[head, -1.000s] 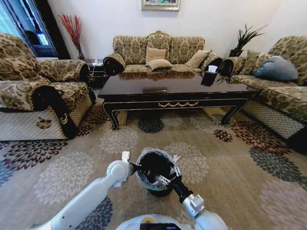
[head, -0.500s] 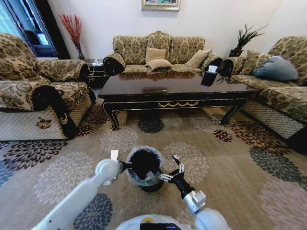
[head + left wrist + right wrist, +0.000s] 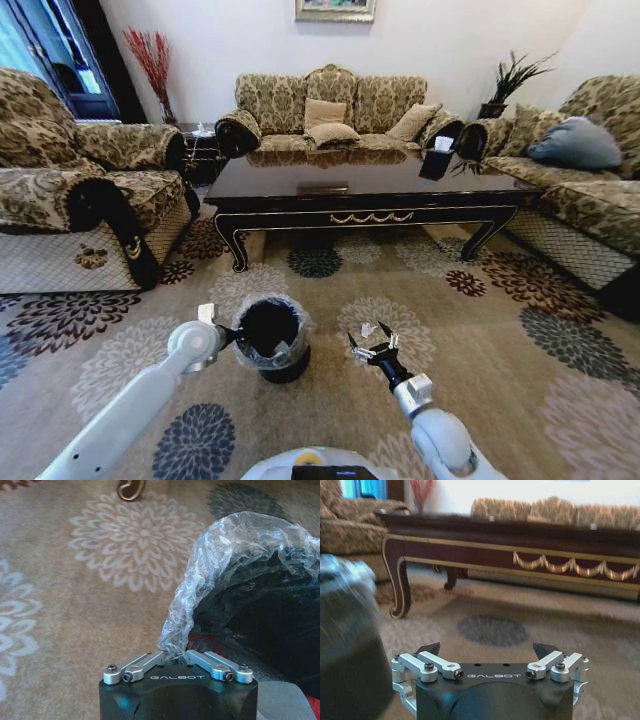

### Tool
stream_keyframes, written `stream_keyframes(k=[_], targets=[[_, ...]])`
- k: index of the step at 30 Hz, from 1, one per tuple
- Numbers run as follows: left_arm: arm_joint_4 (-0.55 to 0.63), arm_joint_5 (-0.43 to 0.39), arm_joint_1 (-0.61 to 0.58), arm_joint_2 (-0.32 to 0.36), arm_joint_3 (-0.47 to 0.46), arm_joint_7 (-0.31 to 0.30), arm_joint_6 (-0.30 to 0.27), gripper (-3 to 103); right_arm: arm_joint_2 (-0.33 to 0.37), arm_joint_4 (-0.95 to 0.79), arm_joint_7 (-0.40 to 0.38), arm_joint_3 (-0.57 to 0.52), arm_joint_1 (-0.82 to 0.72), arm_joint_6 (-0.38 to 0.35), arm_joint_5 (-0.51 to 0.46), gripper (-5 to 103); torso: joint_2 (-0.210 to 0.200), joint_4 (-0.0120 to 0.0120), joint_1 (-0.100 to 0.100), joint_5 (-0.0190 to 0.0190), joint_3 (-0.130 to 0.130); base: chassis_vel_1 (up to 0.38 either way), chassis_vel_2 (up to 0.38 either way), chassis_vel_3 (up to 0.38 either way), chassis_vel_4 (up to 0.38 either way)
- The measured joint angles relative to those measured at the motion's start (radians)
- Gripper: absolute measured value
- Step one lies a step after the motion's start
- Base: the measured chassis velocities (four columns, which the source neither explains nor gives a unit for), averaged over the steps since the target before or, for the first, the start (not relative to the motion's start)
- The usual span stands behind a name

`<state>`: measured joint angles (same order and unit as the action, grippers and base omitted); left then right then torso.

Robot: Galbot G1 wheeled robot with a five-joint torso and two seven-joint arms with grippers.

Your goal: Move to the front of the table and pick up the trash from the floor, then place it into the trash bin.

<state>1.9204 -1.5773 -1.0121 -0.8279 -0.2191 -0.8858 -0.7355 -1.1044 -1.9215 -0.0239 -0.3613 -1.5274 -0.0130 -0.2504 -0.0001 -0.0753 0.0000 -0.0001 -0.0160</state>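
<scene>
The black trash bin (image 3: 270,342) with its clear bag stands on the carpet before the dark table (image 3: 370,190). My left gripper (image 3: 227,337) is at the bin's left rim; the left wrist view has that gripper (image 3: 173,653) shut on the folded bag edge (image 3: 210,565). A reddish bit (image 3: 201,641) lies inside the bin. My right gripper (image 3: 371,346) hangs open and holds nothing, right of the bin and apart from it. A small white scrap of trash (image 3: 366,329) lies on the carpet just beyond it. The right wrist view has the open gripper (image 3: 487,649) facing the table (image 3: 520,535).
Patterned sofas (image 3: 70,190) (image 3: 590,190) flank the table, and a third (image 3: 335,110) stands behind it. Floral carpet (image 3: 500,350) spreads right of the right gripper. The bin (image 3: 345,630) shows blurred beside the right gripper in the right wrist view.
The left gripper has pulled the bin leftward and a little farther away. The right gripper has left the bin's right rim, moved right and now stands open over the carpet.
</scene>
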Motion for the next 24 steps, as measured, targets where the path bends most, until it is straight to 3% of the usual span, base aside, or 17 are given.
stream_keyframes(k=[9,16,22,24], targets=[[0.014,0.003,-0.073,-0.001,-0.075,-0.003,0.0,0,-0.002,0.206,-0.009,0.084,0.143,-0.034,-0.079,100,0.0,0.0002,0.0,0.0,0.0,0.0,0.0,0.0,0.0],[0.04,0.008,-0.133,-0.002,-0.127,-0.006,0.0,0,-0.065,0.398,-0.033,0.106,0.282,-0.051,-0.326,100,0.0,0.0002,0.0,0.0,0.0,0.0,0.0,0.0,0.0],[0.05,0.008,-0.162,-0.001,-0.148,-0.005,0.0,0,-0.091,0.531,-0.035,0.106,0.4,-0.028,-0.348,103,0.0,0.0003,0.0,0.0,0.0,0.0,0.0,0.0,0.0],[0.054,0.009,-0.169,-0.002,-0.15,-0.005,0.0,0,-0.093,0.58,-0.035,0.111,0.44,-0.022,-0.357,97,0.0,0.0003,0.0,0.0,0.0,0.0,0.0,0.0,0.0]])
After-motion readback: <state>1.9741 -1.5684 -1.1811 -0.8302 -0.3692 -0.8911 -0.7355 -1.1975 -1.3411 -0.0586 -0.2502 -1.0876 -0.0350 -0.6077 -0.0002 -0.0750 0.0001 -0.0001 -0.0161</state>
